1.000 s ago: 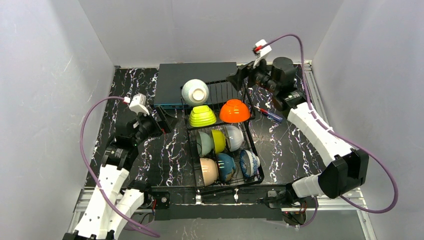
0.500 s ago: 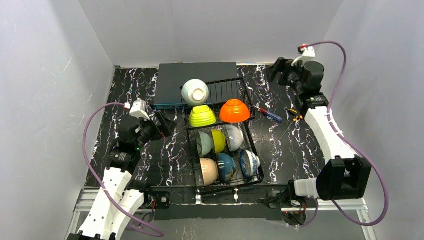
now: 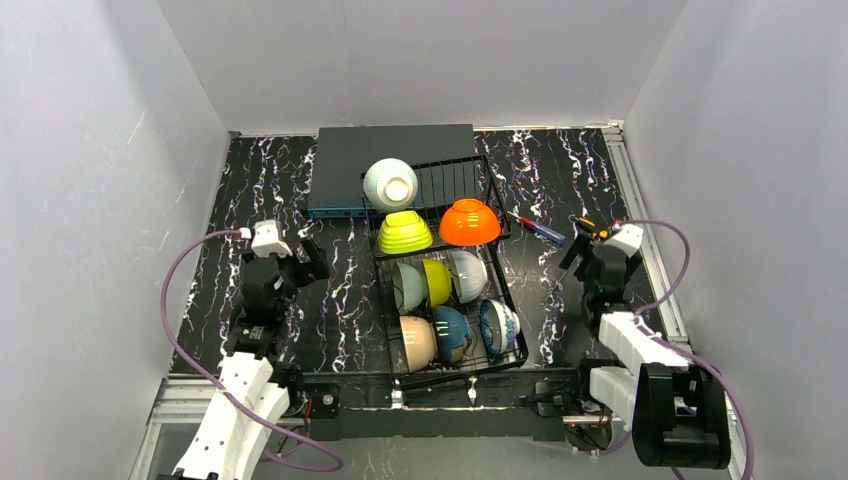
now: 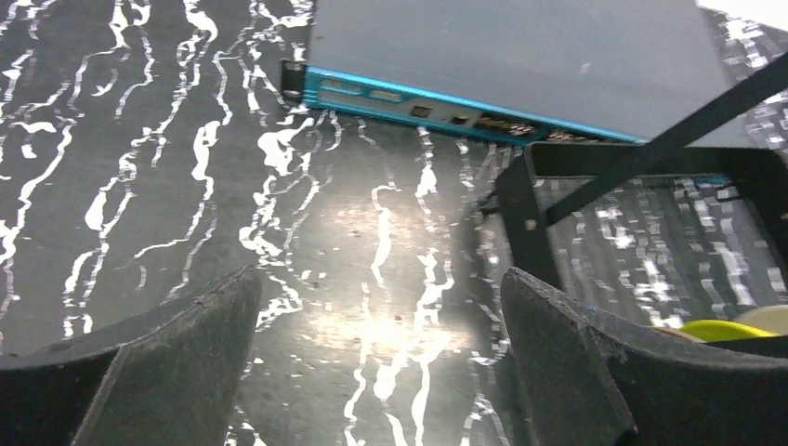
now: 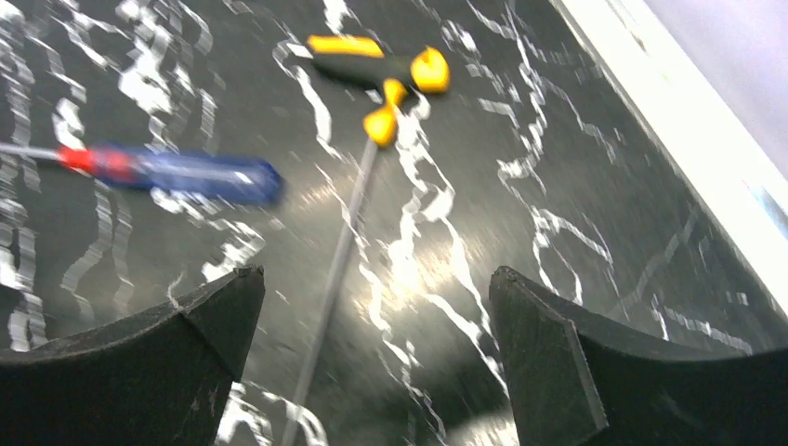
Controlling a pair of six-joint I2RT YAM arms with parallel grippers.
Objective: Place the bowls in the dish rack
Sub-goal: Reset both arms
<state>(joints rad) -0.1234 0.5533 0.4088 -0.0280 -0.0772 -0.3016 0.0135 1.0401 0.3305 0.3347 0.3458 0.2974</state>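
Observation:
The black wire dish rack (image 3: 452, 182) stands mid-table with all the bowls in it. On its raised back tier sit a white bowl (image 3: 390, 185), a lime bowl (image 3: 405, 232) and an orange bowl (image 3: 469, 222). The lower tines hold mint (image 3: 408, 285), yellow (image 3: 437, 280), grey-white (image 3: 466, 275), beige (image 3: 417, 342), teal (image 3: 452, 333) and patterned (image 3: 498, 326) bowls on edge. My left gripper (image 3: 312, 262) (image 4: 381, 297) hangs open and empty left of the rack's corner post (image 4: 525, 214). My right gripper (image 3: 575, 258) (image 5: 376, 288) is open and empty to the rack's right.
A flat dark grey box (image 3: 395, 155) (image 4: 502, 46) lies behind the rack. A blue-handled screwdriver (image 3: 540, 230) (image 5: 186, 172) and a yellow-and-black tool (image 3: 590, 228) (image 5: 381, 65) lie on the marble table right of the rack. The table's right edge rail (image 5: 669, 111) is close by.
The right arm swung away from the rack's back right corner and came down low over the table beside the tools. The left arm drew back slightly toward its base.

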